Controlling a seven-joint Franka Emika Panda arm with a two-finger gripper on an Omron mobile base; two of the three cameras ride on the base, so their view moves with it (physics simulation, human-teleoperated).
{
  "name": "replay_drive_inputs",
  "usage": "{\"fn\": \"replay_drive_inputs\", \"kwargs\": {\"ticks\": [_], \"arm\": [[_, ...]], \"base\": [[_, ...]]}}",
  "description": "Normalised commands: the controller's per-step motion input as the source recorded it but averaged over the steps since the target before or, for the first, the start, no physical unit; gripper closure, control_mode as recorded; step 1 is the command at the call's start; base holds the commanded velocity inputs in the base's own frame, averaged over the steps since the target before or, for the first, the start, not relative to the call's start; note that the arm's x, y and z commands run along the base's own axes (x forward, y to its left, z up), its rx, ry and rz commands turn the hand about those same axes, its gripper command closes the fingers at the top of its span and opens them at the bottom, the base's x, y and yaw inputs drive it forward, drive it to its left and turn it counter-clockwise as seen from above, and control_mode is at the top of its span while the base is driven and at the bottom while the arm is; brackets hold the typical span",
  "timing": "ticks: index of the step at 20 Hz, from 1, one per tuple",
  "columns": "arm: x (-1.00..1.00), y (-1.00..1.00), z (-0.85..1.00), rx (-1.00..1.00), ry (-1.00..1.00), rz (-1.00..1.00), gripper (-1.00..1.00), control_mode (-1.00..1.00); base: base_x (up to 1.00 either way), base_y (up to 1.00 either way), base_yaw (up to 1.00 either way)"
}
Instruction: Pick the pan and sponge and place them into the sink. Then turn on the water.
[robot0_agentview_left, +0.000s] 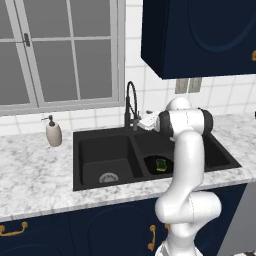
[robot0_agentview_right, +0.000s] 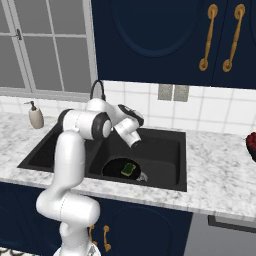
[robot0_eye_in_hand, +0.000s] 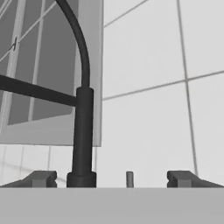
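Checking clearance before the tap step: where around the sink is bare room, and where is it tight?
Free: the marble counter between the cream soap dispenser and the black double sink, and its left basin, holding nothing but a drain. Also the counter right of the sink. Crowded: the right basin, with the black pan and yellow-green sponge, and the black arched faucet, beside the open gripper.

The sink (robot0_agentview_left: 112, 145) was black, and the pan (robot0_agentview_right: 116, 167) in it was black too. The sponge (robot0_agentview_right: 129, 169) was yellow-green with a darker green face. The faucet (robot0_eye_in_hand: 82, 127) was black. The counter (robot0_agentview_left: 35, 175) was white-grey marble with veins. The cabinets (robot0_agentview_right: 150, 40) were dark blue with golden handles (robot0_agentview_right: 207, 37). The soap dispenser (robot0_agentview_left: 53, 132) was cream. The wall tiles (robot0_eye_in_hand: 148, 87) were white
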Motion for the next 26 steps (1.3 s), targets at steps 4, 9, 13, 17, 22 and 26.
{"fn": "replay_drive_inputs", "kwargs": {"ticks": [4, 9, 13, 17, 22, 26], "arm": [[0.38, 0.08, -0.16, 0.00, 0.00, 0.00, -1.00, -1.00], [0.35, 0.04, -0.12, 0.00, 0.00, 0.00, -1.00, -1.00], [0.38, 0.00, -0.06, 0.00, 0.00, 0.00, -1.00, -1.00], [0.36, 0.00, -0.03, 0.00, 0.00, 0.00, -1.00, -1.00], [0.26, 0.00, -0.01, 0.00, 0.00, 0.00, -1.00, -1.00], [0.14, 0.02, 0.00, 0.00, 0.00, 0.00, 1.00, -1.00]], "base": [[0.00, 0.00, 0.00], [0.00, 0.00, 0.00], [0.00, 0.00, 0.00], [0.00, 0.00, 0.00], [0.00, 0.00, 0.00], [0.00, 0.00, 0.00]]}}
